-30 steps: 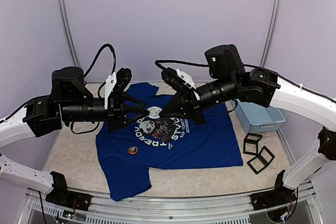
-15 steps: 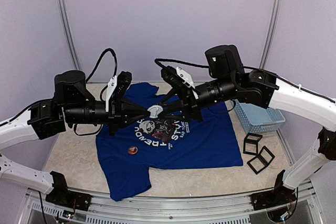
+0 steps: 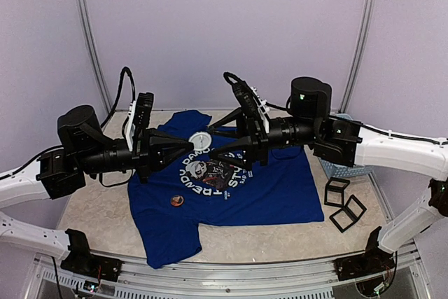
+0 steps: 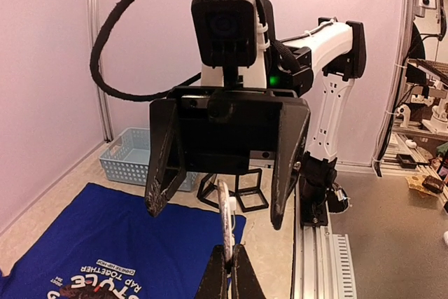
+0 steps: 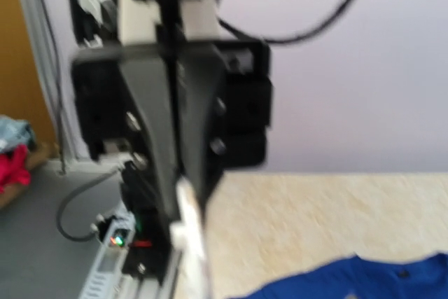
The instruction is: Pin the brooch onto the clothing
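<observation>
The left gripper [image 3: 190,143] is pinched tight on the white round brooch [image 3: 199,138]. It holds the brooch on edge in the air above the table [image 3: 91,204], toward 12 o'clock of the panda print [image 3: 213,173] on the blue T-shirt [image 3: 280,190]. The right gripper [image 3: 212,138] faces it from 3 o'clock with jaws spread either side of the brooch, touching nothing. This looks arranged so that one arm steadies the brooch while the other regrips it or works its clasp. The T-shirt lies flat with no brooch pinned yet, and a small orange disc [image 3: 176,201] rests on it at 8 o'clock of the print.
</observation>
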Robot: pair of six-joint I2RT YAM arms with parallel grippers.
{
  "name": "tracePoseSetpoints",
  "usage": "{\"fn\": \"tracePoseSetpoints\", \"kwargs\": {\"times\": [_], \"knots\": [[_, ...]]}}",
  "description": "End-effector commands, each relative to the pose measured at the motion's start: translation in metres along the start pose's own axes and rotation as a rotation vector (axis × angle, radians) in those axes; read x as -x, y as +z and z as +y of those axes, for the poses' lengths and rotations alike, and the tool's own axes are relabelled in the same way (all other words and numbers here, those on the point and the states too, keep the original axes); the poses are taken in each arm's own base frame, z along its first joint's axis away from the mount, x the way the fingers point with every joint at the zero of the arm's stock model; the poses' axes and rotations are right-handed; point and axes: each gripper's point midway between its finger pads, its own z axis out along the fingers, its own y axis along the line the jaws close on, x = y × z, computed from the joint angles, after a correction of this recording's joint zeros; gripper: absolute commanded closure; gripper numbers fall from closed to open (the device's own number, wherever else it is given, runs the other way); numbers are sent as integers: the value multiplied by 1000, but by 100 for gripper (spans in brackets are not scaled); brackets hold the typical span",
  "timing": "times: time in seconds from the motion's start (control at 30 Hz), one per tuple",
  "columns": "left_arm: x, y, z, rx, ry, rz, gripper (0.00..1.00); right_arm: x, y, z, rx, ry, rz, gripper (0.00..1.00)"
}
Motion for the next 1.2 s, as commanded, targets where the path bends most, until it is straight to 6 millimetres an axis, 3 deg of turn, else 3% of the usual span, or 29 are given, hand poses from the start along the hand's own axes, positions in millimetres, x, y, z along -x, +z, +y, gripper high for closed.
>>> {"fn": "tracePoseSetpoints", "kwargs": {"times": [0.0, 0.27, 0.53, 0.73, 0.93, 1.17], "knots": [[12, -3, -4, -7, 15, -45, 100, 16, 6, 6, 89, 25, -69, 34], [11, -3, -5, -6, 20, -39, 100, 18, 15, 7, 137, 47, -71, 57], [10, -4, -7, -9, 36, -29, 100, 20, 15, 8, 152, 55, -71, 69], [9, -4, -15, -33, 69, -27, 100, 19, 17, 6, 148, 71, -57, 87], [5, -1, -28, -79, 87, -17, 100, 13, 24, 2, 154, 108, -32, 93], [2, 2, -31, -77, 95, 0, 100, 7, 31, -6, 142, 143, 1, 94]]}}
